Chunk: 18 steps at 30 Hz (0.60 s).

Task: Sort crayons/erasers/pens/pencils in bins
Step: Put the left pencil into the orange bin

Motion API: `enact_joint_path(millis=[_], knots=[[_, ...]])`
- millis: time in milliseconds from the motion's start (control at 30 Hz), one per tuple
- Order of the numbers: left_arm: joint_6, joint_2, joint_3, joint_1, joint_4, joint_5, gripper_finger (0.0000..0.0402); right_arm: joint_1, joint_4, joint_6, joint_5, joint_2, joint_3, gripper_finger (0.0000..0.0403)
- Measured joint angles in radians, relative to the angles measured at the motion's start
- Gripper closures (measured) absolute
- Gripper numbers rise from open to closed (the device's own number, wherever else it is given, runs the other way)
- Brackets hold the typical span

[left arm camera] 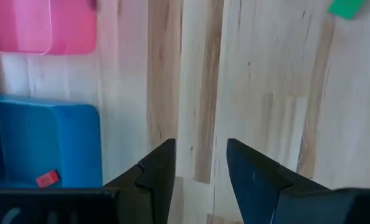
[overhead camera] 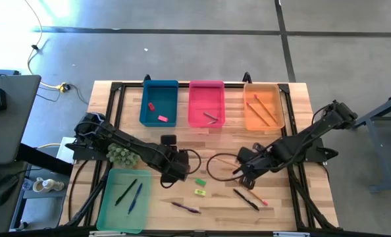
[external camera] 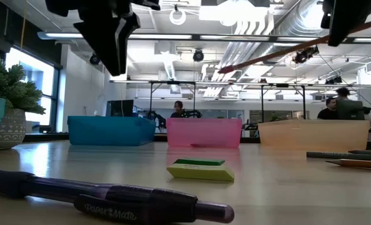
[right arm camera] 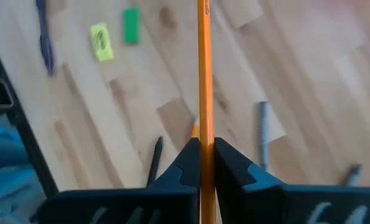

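My right gripper [overhead camera: 244,172] is shut on an orange pencil [right arm camera: 203,74], high above the table in the low view [external camera: 351,19]. My left gripper [overhead camera: 176,172] is open and empty over bare wood [left arm camera: 200,168], near the plant. A green eraser [overhead camera: 200,182], a yellow eraser [overhead camera: 200,192], a purple pen [overhead camera: 185,208], a black pen [overhead camera: 246,199] and a pencil with a pink end [overhead camera: 258,197] lie flat on the table. The blue bin [overhead camera: 159,102] holds two erasers, the pink bin [overhead camera: 207,103] two grey crayons, the orange bin [overhead camera: 263,105] two pencils and the mint bin [overhead camera: 124,199] two pens. My right gripper pinches the pencil's shaft [right arm camera: 203,140] between its two fingers. The fingers come from above. The pencil is lifted clear of the table and tilted, its long free part [external camera: 267,57] sloping down toward the table's left side.
A spiky green plant [overhead camera: 123,155] stands beside my left arm. A black cable loop [overhead camera: 218,164] lies between the grippers. A grey stick [right arm camera: 264,134] lies on the wood below my right gripper. Bare wood lies between the bins and the grippers.
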Motion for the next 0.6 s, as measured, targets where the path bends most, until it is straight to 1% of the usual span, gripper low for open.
enact_joint_path(millis=[167,233,333,467,600], knots=[[0.0,0.0,-0.001,0.009,-0.028,0.003,0.0271,-0.002,-0.074,0.056,0.084,-0.058,0.0,0.0399],[0.0,0.0,-0.027,0.011,-0.033,0.008,0.0271,-0.003,-0.104,0.081,0.124,-0.08,0.0,0.0399],[-0.002,-0.02,-0.12,0.018,-0.022,0.038,0.0271,-0.003,-0.157,0.136,0.19,-0.111,0.0,0.0399],[-0.015,-0.077,-0.269,0.031,0.053,0.116,0.0271,-0.008,-0.242,0.228,0.268,-0.148,0.0,0.0398],[-0.027,-0.152,-0.373,0.053,0.136,0.171,0.0271,-0.03,-0.339,0.316,0.333,-0.18,0.0,0.0398]])
